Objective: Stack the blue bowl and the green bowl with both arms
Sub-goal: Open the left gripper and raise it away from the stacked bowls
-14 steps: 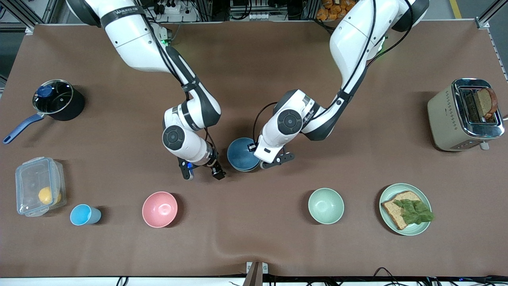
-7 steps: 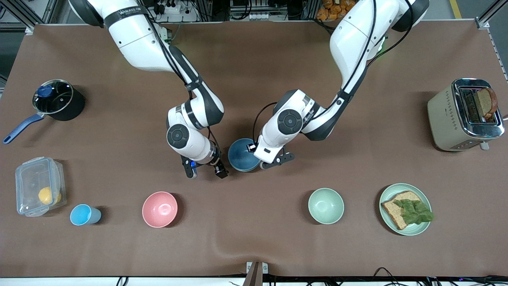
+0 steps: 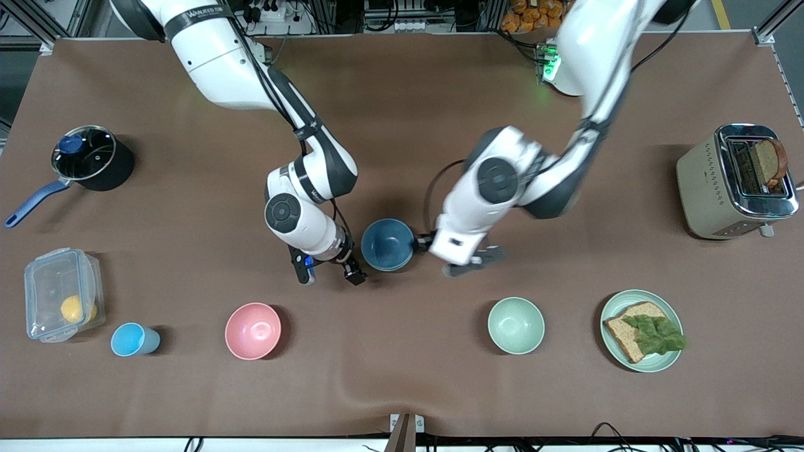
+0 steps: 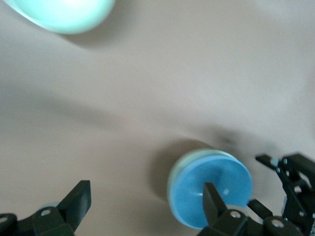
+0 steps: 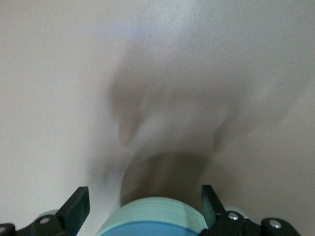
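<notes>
The blue bowl (image 3: 387, 245) sits upright inside the green bowl (image 4: 173, 173) near the table's middle. Of the green bowl only a thin rim and its wall (image 5: 162, 212) show below the blue bowl (image 5: 152, 230). My left gripper (image 3: 472, 262) hangs open over bare table beside the stack, toward the left arm's end, holding nothing. In the left wrist view its gripper (image 4: 146, 201) has one fingertip in front of the blue bowl (image 4: 211, 191). My right gripper (image 3: 328, 273) stands open by the stack toward the right arm's end; in its wrist view the gripper (image 5: 143, 206) frames the bowls without touching.
A pale mint bowl (image 3: 516, 325), a pink bowl (image 3: 252, 330) and a light-blue cup (image 3: 133, 339) stand nearer the front camera. A plate with bread (image 3: 642, 329) and a toaster (image 3: 735, 182) are at the left arm's end; a pot (image 3: 91, 158) and a plastic box (image 3: 61, 294) at the right arm's end.
My left gripper opened, let go of the blue bowl and drew up and away toward the left arm's end. The blue bowl now rests level. The right gripper edged closer to the stack.
</notes>
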Action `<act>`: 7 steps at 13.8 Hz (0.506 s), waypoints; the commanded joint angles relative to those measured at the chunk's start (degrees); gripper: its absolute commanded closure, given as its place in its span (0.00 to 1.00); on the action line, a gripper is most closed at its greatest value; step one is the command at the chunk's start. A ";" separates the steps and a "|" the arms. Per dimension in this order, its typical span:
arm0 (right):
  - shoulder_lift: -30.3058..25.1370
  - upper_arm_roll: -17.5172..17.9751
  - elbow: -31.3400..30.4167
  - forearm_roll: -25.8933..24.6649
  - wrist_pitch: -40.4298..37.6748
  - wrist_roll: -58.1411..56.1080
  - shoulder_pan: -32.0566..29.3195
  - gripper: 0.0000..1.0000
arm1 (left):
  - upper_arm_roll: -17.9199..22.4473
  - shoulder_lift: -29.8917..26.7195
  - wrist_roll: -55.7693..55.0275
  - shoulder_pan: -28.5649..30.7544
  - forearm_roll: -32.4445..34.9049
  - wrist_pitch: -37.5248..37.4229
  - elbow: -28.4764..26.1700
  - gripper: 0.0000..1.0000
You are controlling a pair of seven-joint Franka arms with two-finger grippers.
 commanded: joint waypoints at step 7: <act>-6.33 -0.20 0.01 -6.28 -11.66 -17.37 -4.74 0.00 | -0.35 -20.74 21.37 18.84 2.15 -24.03 -2.59 0.00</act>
